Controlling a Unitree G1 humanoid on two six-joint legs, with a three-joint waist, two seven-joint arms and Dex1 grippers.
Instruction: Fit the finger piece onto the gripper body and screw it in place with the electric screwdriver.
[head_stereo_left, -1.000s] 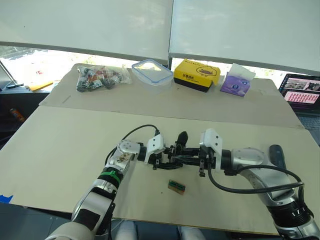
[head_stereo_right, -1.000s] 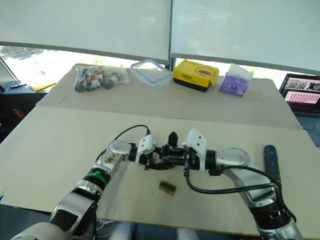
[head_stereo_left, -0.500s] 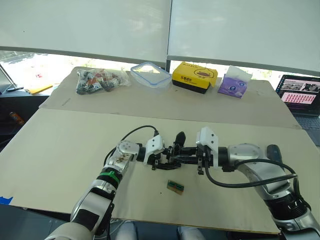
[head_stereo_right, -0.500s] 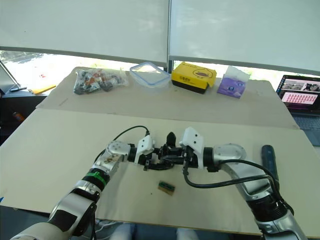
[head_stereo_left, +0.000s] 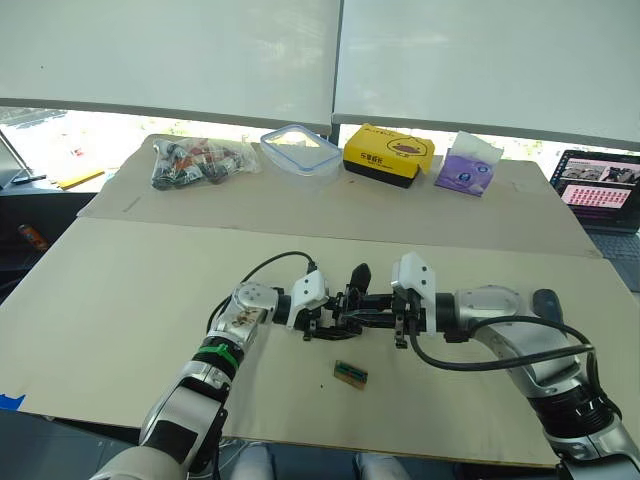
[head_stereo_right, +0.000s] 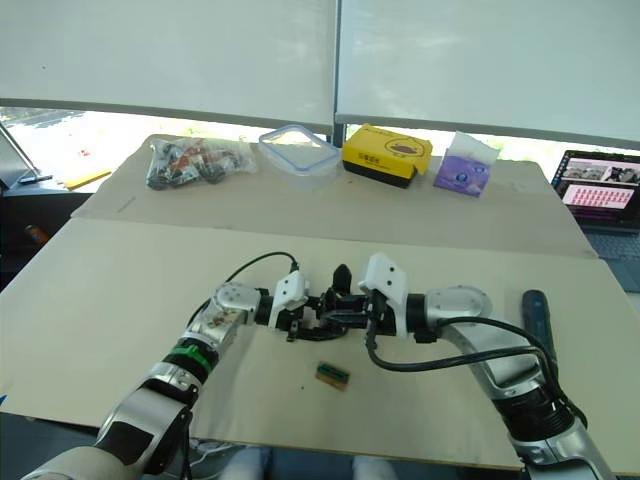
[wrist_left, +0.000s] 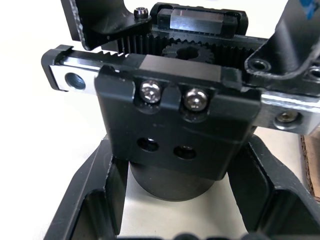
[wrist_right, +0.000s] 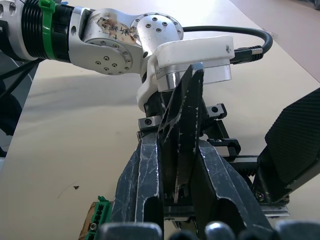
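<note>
The gripper body (wrist_left: 180, 125), a chunky black block with a toothed rail and two silver screws, sits between my left gripper's fingers (wrist_left: 85, 200). My left gripper (head_stereo_left: 325, 318) is shut on it just above the table's middle. The finger piece (wrist_right: 182, 120), a black tapered blade, is clamped in my right gripper (head_stereo_left: 378, 312) with its tip pointing at the left gripper. The two grippers meet tip to tip. Another black finger (wrist_right: 295, 145) stands up from the body's rail. The electric screwdriver (head_stereo_right: 535, 312) lies on the table at the right, partly behind my right arm.
A small green-and-brown block (head_stereo_left: 351, 372) lies just in front of the grippers. At the back stand a bag of parts (head_stereo_left: 195, 160), a clear lidded container (head_stereo_left: 300, 148), a yellow box (head_stereo_left: 390, 153) and a purple tissue pack (head_stereo_left: 467, 168). A laptop (head_stereo_left: 600, 190) sits at the far right.
My right gripper has edged slightly toward the left gripper with the finger piece. The left gripper and the block on the table have stayed put.
</note>
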